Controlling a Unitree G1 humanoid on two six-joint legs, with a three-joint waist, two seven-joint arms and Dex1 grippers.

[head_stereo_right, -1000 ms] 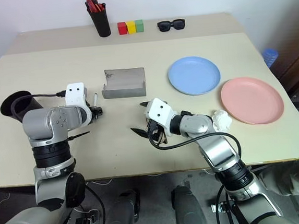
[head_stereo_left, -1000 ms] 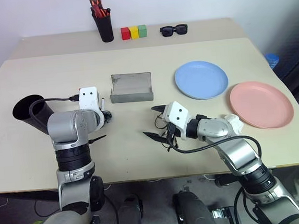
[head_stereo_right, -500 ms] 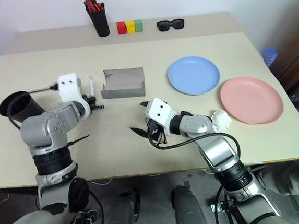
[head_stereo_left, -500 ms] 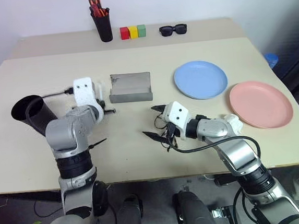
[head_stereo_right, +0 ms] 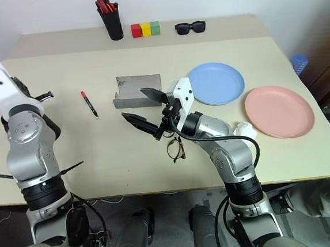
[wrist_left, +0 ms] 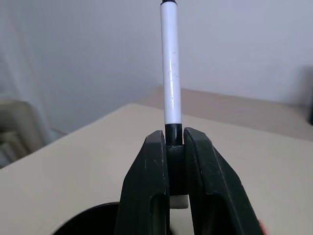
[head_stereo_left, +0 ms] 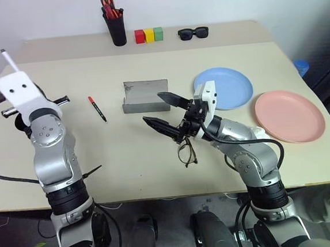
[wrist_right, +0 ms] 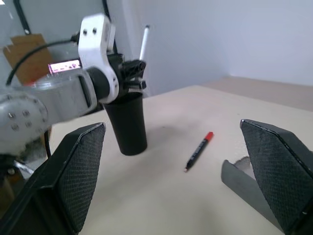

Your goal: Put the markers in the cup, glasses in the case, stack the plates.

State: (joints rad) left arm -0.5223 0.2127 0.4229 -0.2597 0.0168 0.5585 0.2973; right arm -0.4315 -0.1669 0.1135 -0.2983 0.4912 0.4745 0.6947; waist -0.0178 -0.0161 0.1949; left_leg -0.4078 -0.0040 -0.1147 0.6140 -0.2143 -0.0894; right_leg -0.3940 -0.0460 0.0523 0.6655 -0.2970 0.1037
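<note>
Two hands: left (wrist_left: 175,161) clamping white-ended marker (wrist_left: 170,78), right (head_stereo_left: 165,113) wide, empty.

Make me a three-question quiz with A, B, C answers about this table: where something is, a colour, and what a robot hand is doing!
1. Where are the thin glasses?
A. on the table
B. in the grey case
C. on the pink plate

2. What colour tip has the marker lying on the table?
A. green
B. red
C. yellow

3. What is the left end effector doing?
A. hanging open
B. holding a plate
C. gripping a white-ended marker

Answers:
1 A: they lie on the tabletop in front of the grey case.
2 B: its tip is red.
3 C: its fingers pinch the white-ended marker, which points upward.
</note>
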